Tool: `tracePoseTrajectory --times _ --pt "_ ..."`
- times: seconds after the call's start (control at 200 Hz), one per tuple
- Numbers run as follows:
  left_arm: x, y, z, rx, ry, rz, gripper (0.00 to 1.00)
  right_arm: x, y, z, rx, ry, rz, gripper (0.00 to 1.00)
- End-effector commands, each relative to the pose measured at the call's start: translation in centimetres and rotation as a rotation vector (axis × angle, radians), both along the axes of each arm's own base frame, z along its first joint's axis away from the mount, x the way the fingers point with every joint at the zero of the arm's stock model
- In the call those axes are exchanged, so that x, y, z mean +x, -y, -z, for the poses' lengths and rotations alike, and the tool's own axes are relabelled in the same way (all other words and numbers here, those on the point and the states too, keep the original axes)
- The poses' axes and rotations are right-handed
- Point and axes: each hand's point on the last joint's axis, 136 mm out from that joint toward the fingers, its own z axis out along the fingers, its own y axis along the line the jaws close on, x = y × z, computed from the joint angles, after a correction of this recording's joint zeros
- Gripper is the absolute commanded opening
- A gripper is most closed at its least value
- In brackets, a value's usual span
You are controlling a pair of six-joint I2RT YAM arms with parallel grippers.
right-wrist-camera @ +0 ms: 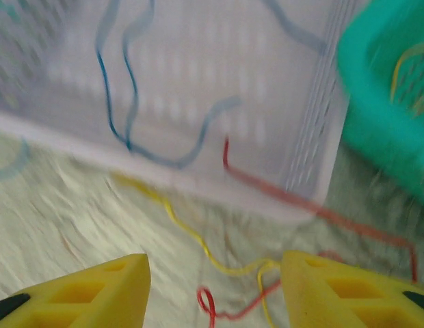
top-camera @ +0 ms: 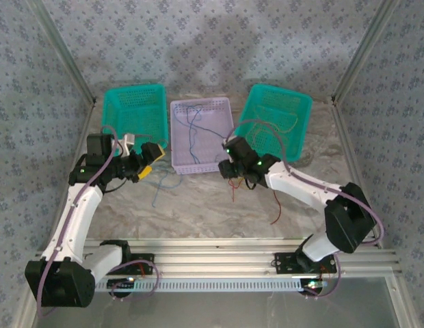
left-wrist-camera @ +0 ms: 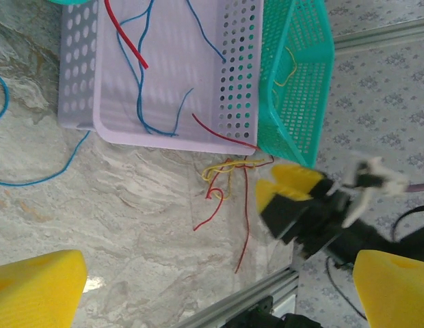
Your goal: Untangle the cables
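From above, thin blue cables (top-camera: 191,126) are seen in the lilac basket (top-camera: 222,109), and red ones on the table (top-camera: 198,208). At the left wrist, the left gripper (left-wrist-camera: 219,266) is spread wide and empty, and a red-yellow tangle (left-wrist-camera: 222,181) is seen just beside the basket. At the right wrist, the right gripper (right-wrist-camera: 213,266) is parted, with nothing clamped, over blurred yellow and red strands (right-wrist-camera: 191,236).

Perforated plastic basket (top-camera: 198,168), matt marbled tabletop (top-camera: 198,212).

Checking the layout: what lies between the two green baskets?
A lavender basket with blue cables in it, as the top view shows.
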Motion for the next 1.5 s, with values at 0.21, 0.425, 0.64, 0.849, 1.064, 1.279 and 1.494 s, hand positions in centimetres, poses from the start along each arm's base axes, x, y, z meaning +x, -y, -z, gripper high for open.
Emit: tracePoseTrajectory --times 0.21,0.425,0.64,0.849,1.064,1.279,1.494 --pt "-0.1 0.4 1.1 0.040 0.019 0.020 1.00 -2.4 0.2 5.4 -0.088 -0.072 0.069 0.50" --pt "0.0 0.5 1.3 0.044 0.016 0.026 1.00 -2.9 0.6 7.8 -0.137 -0.129 0.092 0.40" --pt "0.0 0.6 1.6 0.048 0.010 0.027 1.00 -2.8 0.7 8.2 -0.127 -0.136 0.098 0.16" --pt "-0.1 0.8 1.6 0.042 0.009 0.027 1.00 -2.9 -0.7 3.1 -0.008 -0.066 0.027 0.00" --pt "0.2 2.6 1.3 0.002 0.013 0.060 1.00 -6.6 -5.9 -11.4 0.353 -0.026 -0.278 0.00" --pt "0.3 4.6 0.9 -0.026 0.016 0.101 0.99 -10.0 -6.5 -21.3 0.568 -0.023 -0.417 0.00" --pt "-0.6 8.9 -0.1 -0.083 0.054 0.228 1.00 -11.5 -7.1 -26.7 0.741 0.002 -0.487 0.00"
